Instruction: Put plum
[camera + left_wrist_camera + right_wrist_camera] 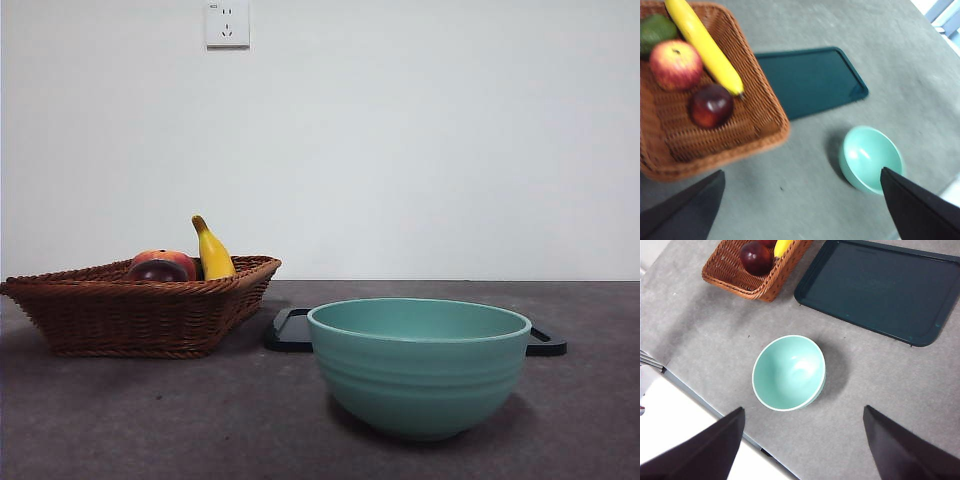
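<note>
Both claws hang high above the table with jaws spread wide and nothing held, the left gripper short of the wicker basket where the plum lies beside a banana, the right gripper off to the side of the green bowl.

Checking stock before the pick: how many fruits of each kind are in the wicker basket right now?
Plum: 1
Red-orange apple: 1
Banana: 1
Green fruit, partly cut off at the picture's edge, kind unclear: 1
Total: 4, all in the wicker basket.
</note>
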